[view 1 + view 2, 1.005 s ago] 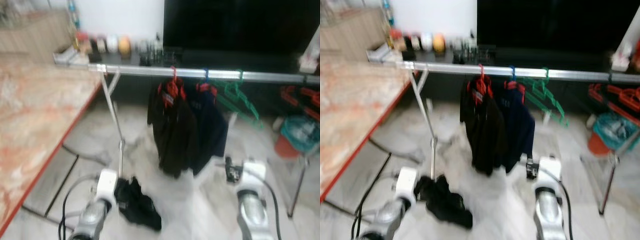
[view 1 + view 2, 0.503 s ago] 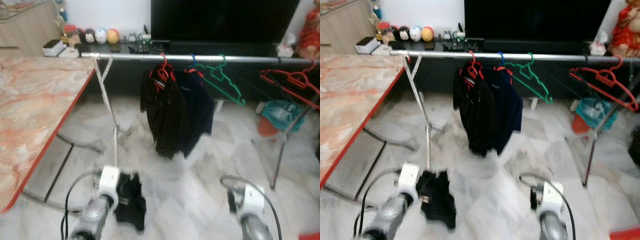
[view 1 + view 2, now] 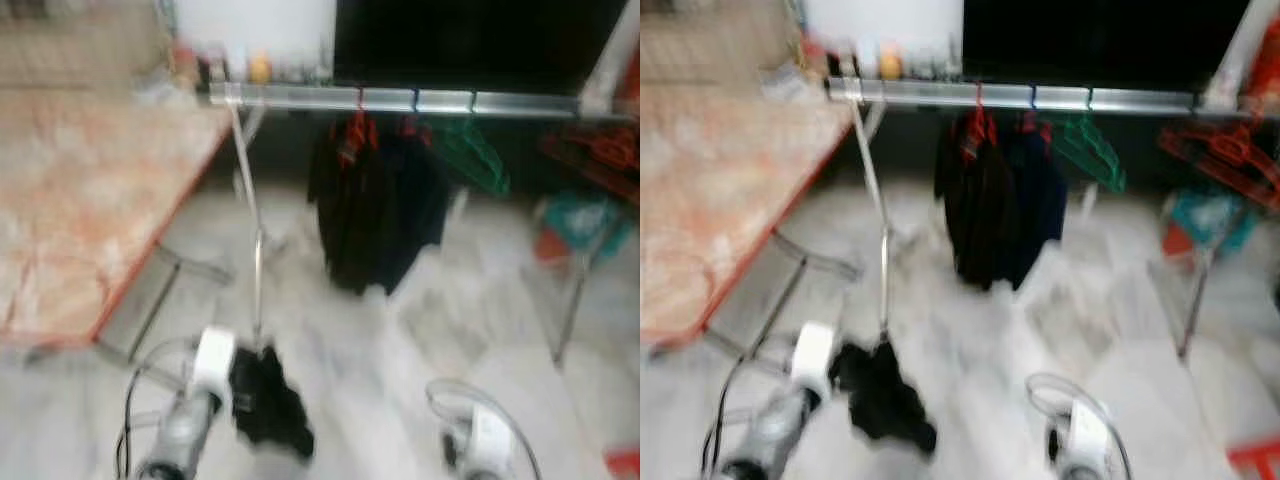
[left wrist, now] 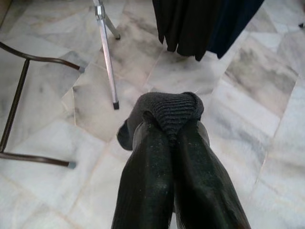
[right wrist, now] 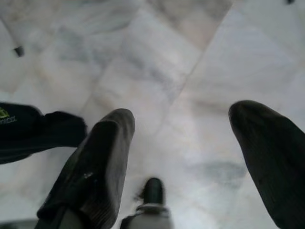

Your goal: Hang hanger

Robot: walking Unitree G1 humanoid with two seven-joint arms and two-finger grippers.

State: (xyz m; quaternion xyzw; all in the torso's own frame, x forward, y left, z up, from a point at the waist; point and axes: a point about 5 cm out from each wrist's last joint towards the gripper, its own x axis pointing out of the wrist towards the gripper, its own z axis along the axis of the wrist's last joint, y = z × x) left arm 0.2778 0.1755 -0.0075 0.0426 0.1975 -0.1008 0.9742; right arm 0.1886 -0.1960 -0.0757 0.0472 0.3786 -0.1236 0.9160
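Low down, the left hand (image 4: 174,131) pinches a dark garment (image 4: 167,112) (knit).

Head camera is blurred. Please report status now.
Left gripper jaws shut on dark garment. Right gripper jaws open, over floor. Rail ahead holds clothes, green hanger.

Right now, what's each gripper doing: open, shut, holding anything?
Left gripper: shut on a dark garment.
Right gripper: open, holding nothing, above the marble floor.
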